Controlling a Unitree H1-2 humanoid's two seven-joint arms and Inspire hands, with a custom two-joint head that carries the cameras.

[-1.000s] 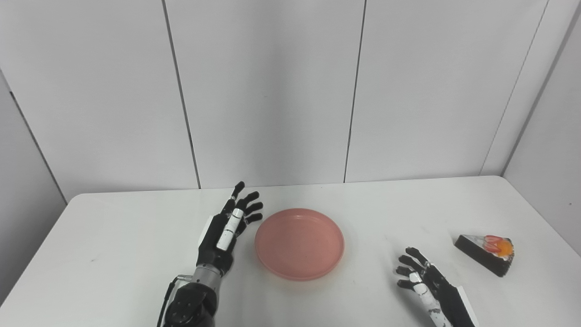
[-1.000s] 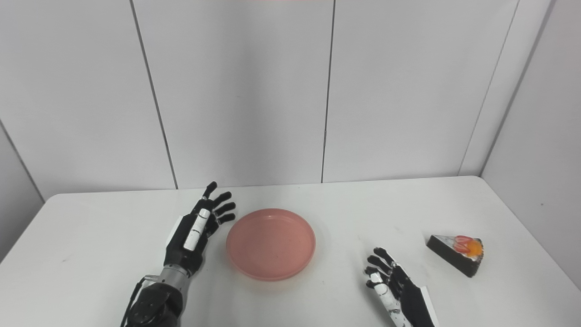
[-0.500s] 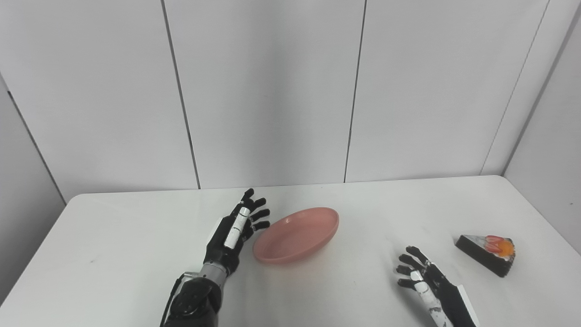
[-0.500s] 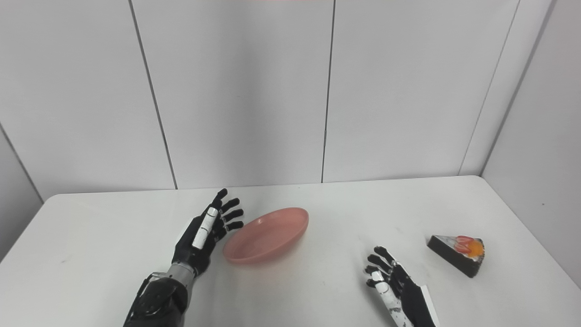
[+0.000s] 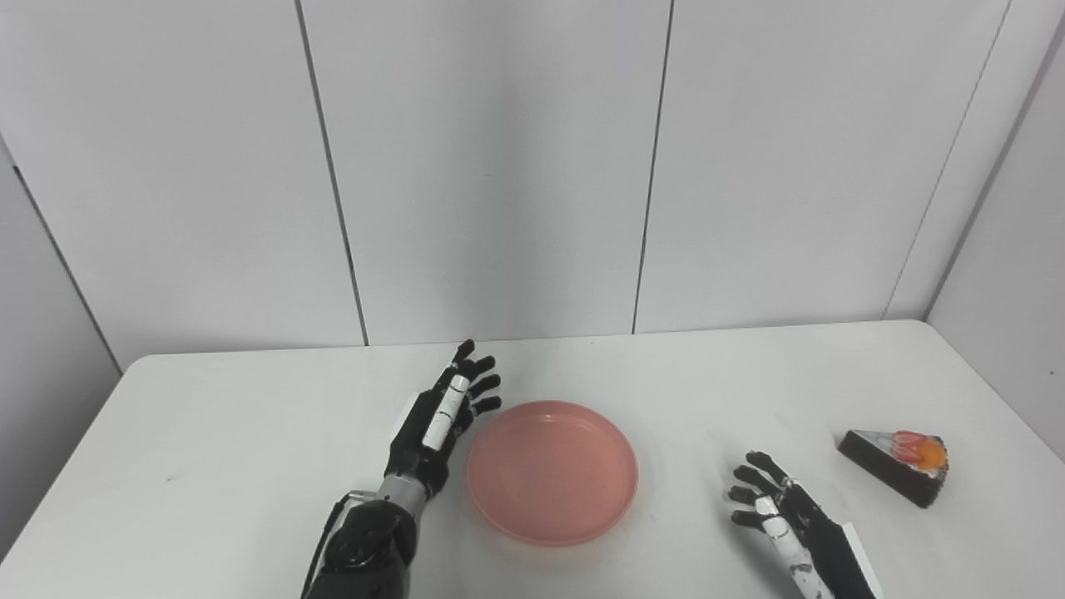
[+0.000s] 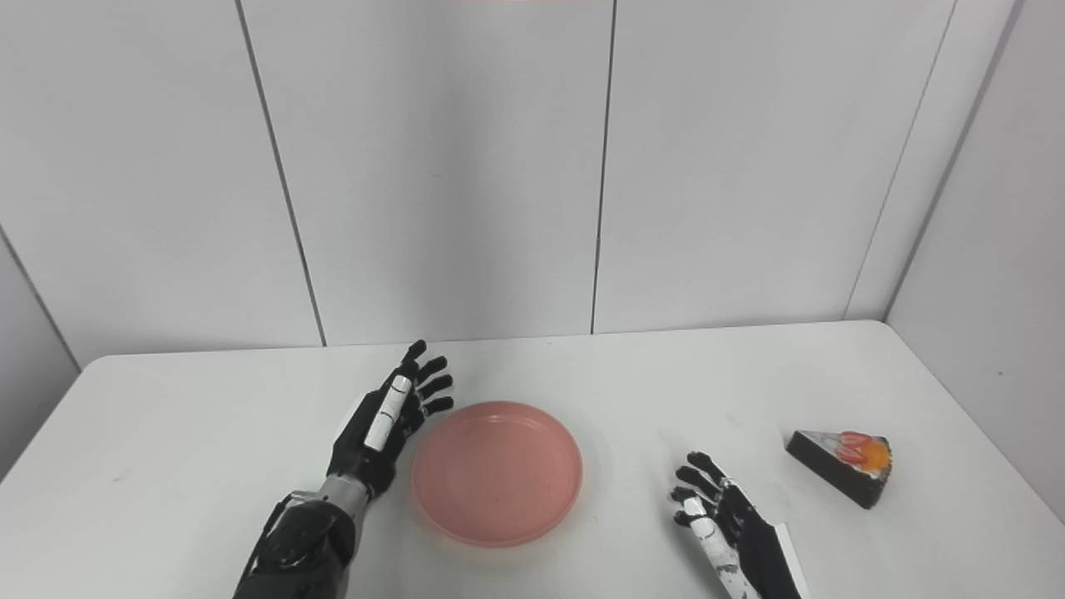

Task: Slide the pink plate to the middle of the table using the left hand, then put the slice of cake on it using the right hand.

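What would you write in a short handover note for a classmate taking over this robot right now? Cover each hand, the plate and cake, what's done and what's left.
Left hand: open, holding nothing, beside the pink plate's left rim.
Right hand: open, holding nothing, low over the table, between plate and cake.
Pink plate: flat on the table, roughly mid-table, nothing on it.
Slice of cake: on the table at the far right, untouched.
Done: plate looks about in place.
Left: right hand picks up the cake and sets it on the plate.

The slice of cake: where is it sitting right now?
The slice of cake sits on the table near its right edge, clear of the open right hand and well right of the pink plate.
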